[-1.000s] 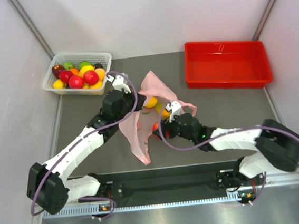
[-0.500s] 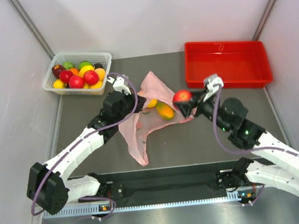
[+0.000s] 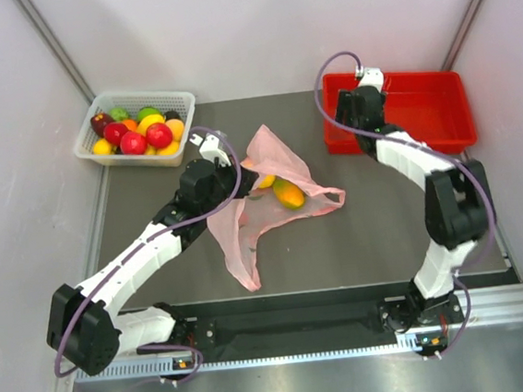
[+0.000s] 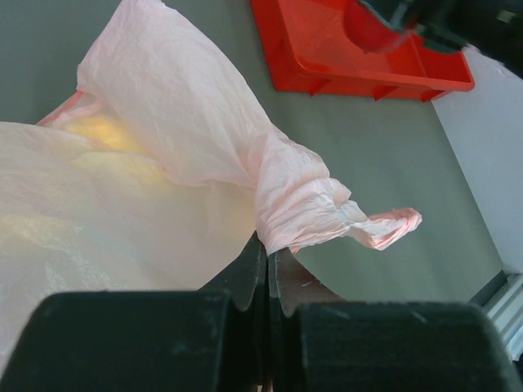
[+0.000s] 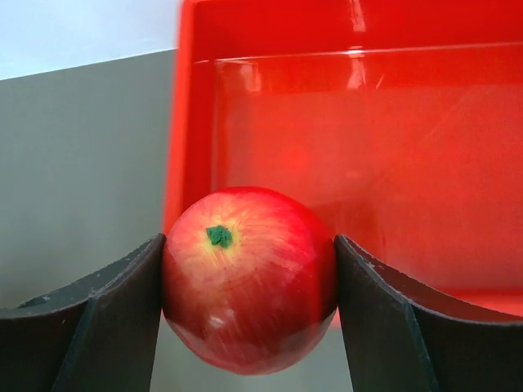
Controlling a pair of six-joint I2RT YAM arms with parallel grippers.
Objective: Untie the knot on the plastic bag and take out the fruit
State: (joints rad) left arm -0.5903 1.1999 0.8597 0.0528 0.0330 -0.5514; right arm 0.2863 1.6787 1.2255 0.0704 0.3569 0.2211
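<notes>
Plastic bag (image 3: 244, 239): thin pink crinkly film, limp on tabletop (image 3: 376, 231), one fold pinched in left gripper (image 4: 267, 260) jaws. Handle strip (image 4: 384, 229) ends in a twisted tip; knot tied or not, can't tell. Fruit: yellow-orange-green mango (image 3: 288, 193) lying on film, w/ yellow one (image 3: 266, 181) just beside, part-veiled. Red apple (image 5: 245, 286) clamped btwn right gripper (image 5: 249, 245) jaws at red tray (image 5: 368, 163) left edge.

Open counter (image 3: 376, 231) separates plastic bag (image 3: 271, 153) from red tray (image 3: 421, 116); the tray's floor lies bare beyond its bag-side wall.
</notes>
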